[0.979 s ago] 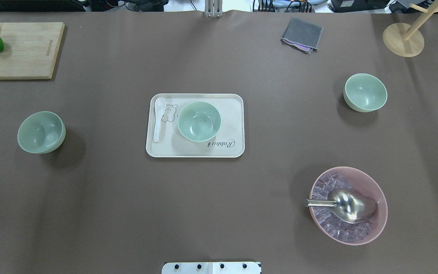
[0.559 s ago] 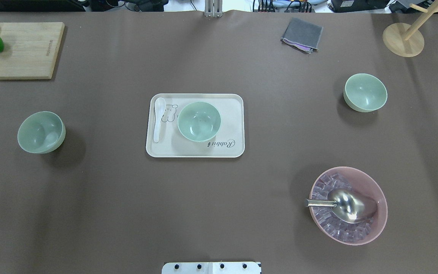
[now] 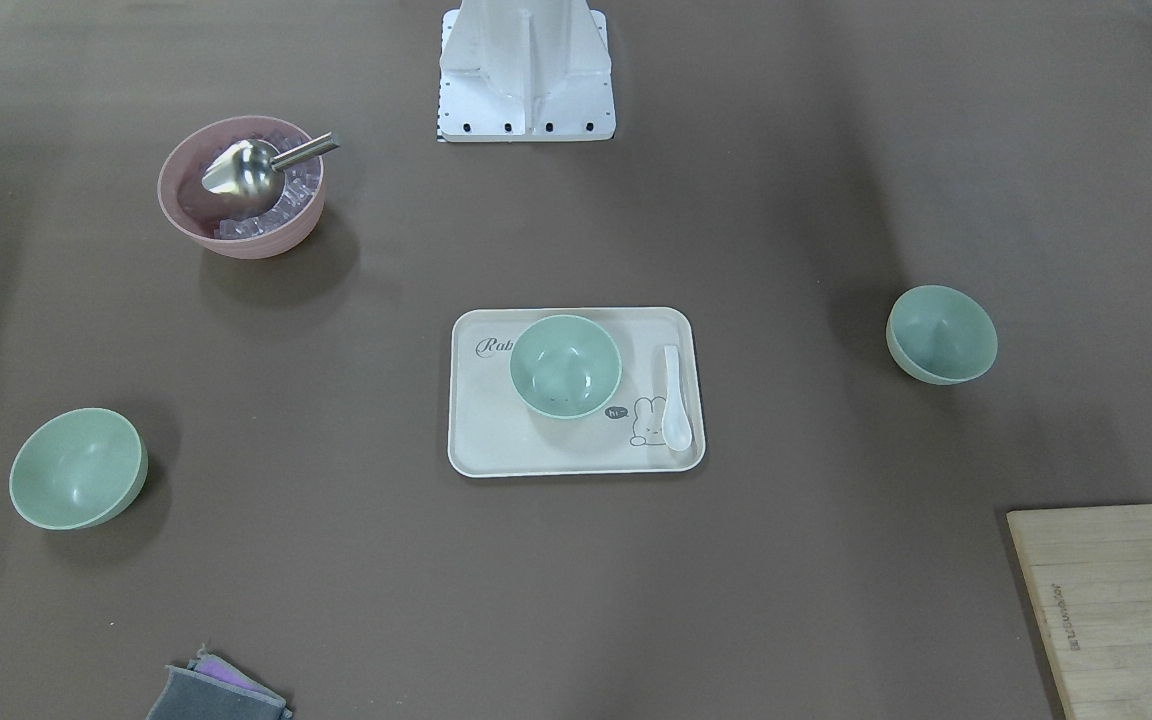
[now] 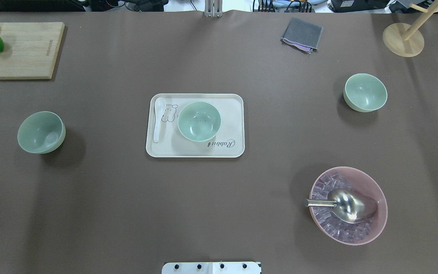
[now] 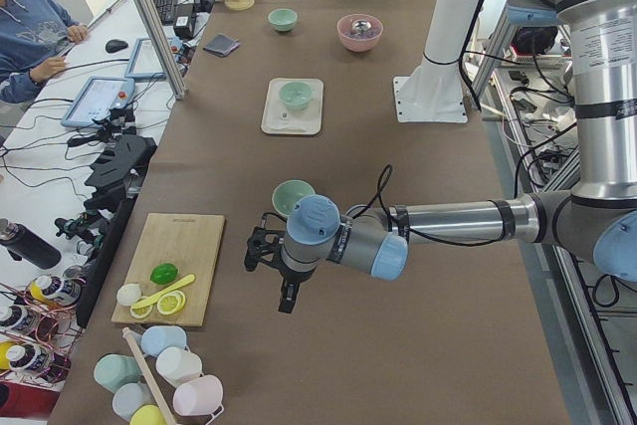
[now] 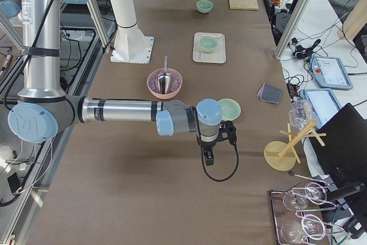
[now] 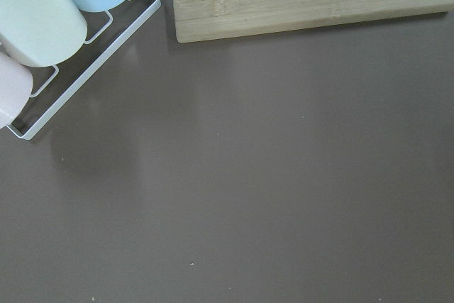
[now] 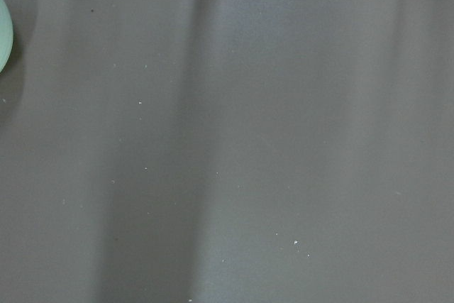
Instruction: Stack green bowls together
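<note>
Three pale green bowls stand apart on the brown table. One is at the left (image 4: 41,132), one sits on the cream tray (image 4: 234,148) at the centre (image 4: 199,121), one is at the right (image 4: 365,92). Neither gripper shows in the overhead or front view. In the exterior left view my left gripper (image 5: 288,301) hangs just beside the left bowl (image 5: 293,196). In the exterior right view my right gripper (image 6: 209,158) hangs just beside the right bowl (image 6: 229,109). Both are open. A sliver of bowl (image 8: 3,33) shows in the right wrist view.
A pink bowl (image 4: 375,224) with ice and a metal scoop (image 4: 346,205) stands at the front right. A white spoon (image 4: 158,118) lies on the tray. A cutting board (image 4: 25,49) with fruit, a grey cloth (image 4: 302,34), a wooden stand (image 4: 403,39) and a cup rack (image 7: 42,19) line the edges.
</note>
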Robot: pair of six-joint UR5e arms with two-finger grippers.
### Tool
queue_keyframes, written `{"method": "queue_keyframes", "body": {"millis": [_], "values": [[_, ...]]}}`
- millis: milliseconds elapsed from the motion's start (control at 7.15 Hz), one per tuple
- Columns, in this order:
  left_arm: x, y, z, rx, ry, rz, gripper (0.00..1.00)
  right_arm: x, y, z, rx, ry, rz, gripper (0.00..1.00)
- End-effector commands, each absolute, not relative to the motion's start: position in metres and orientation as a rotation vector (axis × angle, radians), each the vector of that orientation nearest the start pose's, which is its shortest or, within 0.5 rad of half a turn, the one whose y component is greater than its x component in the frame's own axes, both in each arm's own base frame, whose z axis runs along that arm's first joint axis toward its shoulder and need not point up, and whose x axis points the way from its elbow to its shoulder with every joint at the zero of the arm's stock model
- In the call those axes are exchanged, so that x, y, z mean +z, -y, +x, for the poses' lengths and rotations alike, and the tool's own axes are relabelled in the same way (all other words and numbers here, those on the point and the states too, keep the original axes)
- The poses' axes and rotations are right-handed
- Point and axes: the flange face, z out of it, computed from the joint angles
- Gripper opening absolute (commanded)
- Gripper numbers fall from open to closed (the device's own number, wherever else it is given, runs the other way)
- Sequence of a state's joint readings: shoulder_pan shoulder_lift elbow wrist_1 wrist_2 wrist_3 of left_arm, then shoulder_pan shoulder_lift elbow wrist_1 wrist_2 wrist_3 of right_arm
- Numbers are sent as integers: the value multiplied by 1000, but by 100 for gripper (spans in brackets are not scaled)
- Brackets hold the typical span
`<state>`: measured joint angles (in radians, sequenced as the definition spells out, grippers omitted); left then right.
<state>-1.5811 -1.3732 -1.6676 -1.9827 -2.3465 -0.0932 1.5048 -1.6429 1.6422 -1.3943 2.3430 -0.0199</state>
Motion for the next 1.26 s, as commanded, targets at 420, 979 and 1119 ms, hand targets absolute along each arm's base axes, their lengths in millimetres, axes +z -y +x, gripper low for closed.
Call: {"method": "queue_keyframes", "body": {"millis": [420, 979, 1119], "values": [[664, 421, -66, 19, -787, 256, 98, 651, 465, 33, -151, 780, 156, 100], [627, 454, -19, 9, -923, 194, 98, 630, 473, 18, -204, 861, 232, 100], [620, 456, -15, -63, -938, 169, 98, 621, 482, 4, -169, 871, 208, 100]]}}
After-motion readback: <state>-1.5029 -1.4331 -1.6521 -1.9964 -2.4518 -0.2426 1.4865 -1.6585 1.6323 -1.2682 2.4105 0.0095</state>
